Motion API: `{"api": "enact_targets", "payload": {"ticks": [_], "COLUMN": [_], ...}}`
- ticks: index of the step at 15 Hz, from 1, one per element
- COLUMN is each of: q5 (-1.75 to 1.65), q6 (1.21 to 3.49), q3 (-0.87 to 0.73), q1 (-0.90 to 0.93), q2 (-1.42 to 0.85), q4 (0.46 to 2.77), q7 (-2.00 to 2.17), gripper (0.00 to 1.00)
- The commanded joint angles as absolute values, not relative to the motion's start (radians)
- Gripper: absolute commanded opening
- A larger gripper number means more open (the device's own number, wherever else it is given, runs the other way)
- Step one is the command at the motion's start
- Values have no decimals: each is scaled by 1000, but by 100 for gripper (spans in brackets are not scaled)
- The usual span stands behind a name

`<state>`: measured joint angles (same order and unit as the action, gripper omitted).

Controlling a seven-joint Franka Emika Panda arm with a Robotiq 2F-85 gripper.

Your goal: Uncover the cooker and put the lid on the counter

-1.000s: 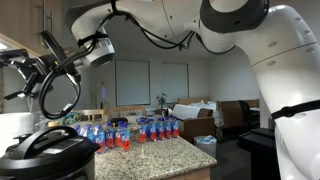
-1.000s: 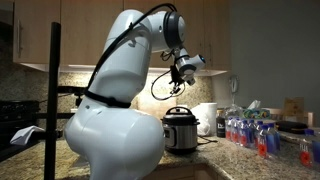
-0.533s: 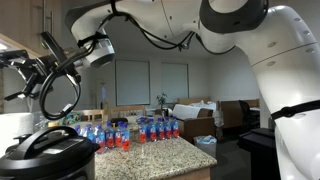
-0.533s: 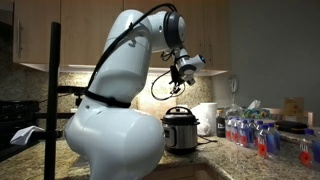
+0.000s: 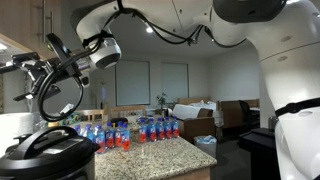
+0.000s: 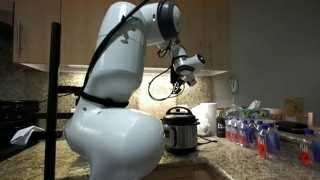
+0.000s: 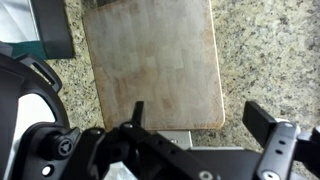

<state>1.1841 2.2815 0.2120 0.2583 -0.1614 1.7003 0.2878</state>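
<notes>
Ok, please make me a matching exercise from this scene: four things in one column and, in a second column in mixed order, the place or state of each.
Things:
1 lid
2 gripper
3 bottles
4 cutting board

Places or states:
A open, up in the air
B leaning against the backsplash
C resting on top of the cooker
D standing upright in a group

Pairs: 1-C, 2-A, 3-D, 4-B

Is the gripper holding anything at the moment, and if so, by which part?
Nothing is held; the gripper is open, well clear of the lid.
</notes>
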Motion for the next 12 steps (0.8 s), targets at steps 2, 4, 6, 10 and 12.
{"api": "enact_targets", "payload": {"ticks": [2,4,6,10,12], "q5": [1376,1452,1503,1590,1617], "q6": [2428,2472,2508,2548,2587], "q3": [226,230,233,236,240], "q1": [251,255,255,253,253], "q2": [54,92,115,129,131], "q4": [1991,2041,2069,2099,2109], "q7": [181,152,141,125,133], "gripper": [100,100,100,100,100]}}
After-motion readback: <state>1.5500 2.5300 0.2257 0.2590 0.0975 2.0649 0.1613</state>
